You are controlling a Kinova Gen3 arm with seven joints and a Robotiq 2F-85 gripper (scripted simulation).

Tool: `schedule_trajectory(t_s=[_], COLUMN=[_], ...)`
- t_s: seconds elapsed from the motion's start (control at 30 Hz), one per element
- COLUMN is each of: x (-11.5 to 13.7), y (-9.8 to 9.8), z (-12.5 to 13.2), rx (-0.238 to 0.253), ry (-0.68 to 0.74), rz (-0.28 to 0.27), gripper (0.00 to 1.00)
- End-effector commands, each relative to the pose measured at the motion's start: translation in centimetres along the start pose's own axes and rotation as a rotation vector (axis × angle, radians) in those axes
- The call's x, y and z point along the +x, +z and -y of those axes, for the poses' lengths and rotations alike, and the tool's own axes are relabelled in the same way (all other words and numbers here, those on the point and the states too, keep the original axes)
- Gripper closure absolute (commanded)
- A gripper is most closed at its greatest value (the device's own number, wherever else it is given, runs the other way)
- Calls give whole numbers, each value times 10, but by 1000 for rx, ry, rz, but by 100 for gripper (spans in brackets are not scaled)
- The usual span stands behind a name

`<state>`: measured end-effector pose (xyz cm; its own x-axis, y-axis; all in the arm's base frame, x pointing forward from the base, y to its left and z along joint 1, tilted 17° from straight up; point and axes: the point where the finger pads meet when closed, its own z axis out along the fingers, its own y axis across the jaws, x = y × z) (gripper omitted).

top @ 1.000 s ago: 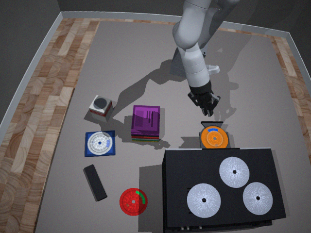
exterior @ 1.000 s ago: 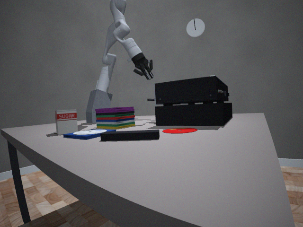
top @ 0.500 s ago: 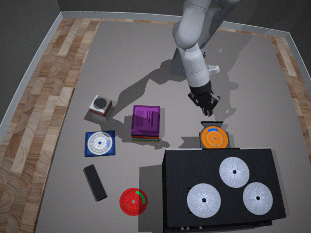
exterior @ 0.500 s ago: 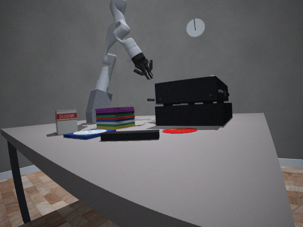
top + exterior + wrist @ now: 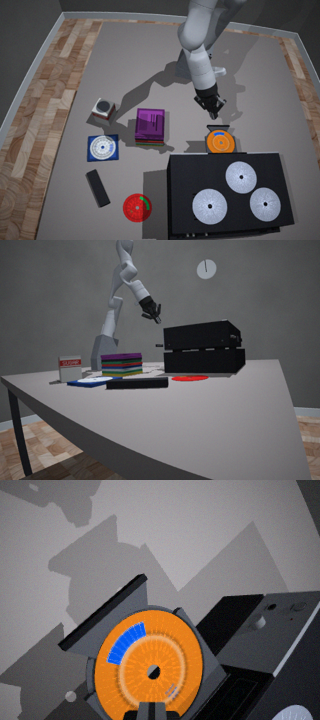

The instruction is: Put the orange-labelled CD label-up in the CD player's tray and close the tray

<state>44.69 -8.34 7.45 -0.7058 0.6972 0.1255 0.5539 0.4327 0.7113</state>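
The orange-labelled CD (image 5: pixel 221 140) lies label-up and flat in the round recess of the open tray (image 5: pixel 220 139), which sticks out from the front of the black CD player (image 5: pixel 227 191). In the wrist view the CD (image 5: pixel 148 665) fills the tray (image 5: pixel 115 630), with a blue mark on its label. My gripper (image 5: pixel 214 116) is shut and empty, hanging above and just beyond the tray's front lip. In the exterior view the gripper (image 5: pixel 157 320) is in the air, left of and above the player (image 5: pixel 202 345). Its fingertips (image 5: pixel 151 711) show at the bottom of the wrist view.
Three silver discs (image 5: pixel 241 176) lie on the player's top. A stack of CD cases (image 5: pixel 150 127), a sugar box (image 5: pixel 103 110), a blue case with a white disc (image 5: pixel 103 149), a black remote (image 5: pixel 97 187) and a red CD (image 5: pixel 135 205) lie to the left.
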Motion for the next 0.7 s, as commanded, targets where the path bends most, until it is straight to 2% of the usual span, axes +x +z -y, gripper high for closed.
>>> schedule_trajectory(t_s=[0.0, 0.67], x=[0, 3], y=[0, 1], z=[0, 0], rx=[-1, -7], ry=[4, 90], rz=[2, 19], gripper=[90, 90])
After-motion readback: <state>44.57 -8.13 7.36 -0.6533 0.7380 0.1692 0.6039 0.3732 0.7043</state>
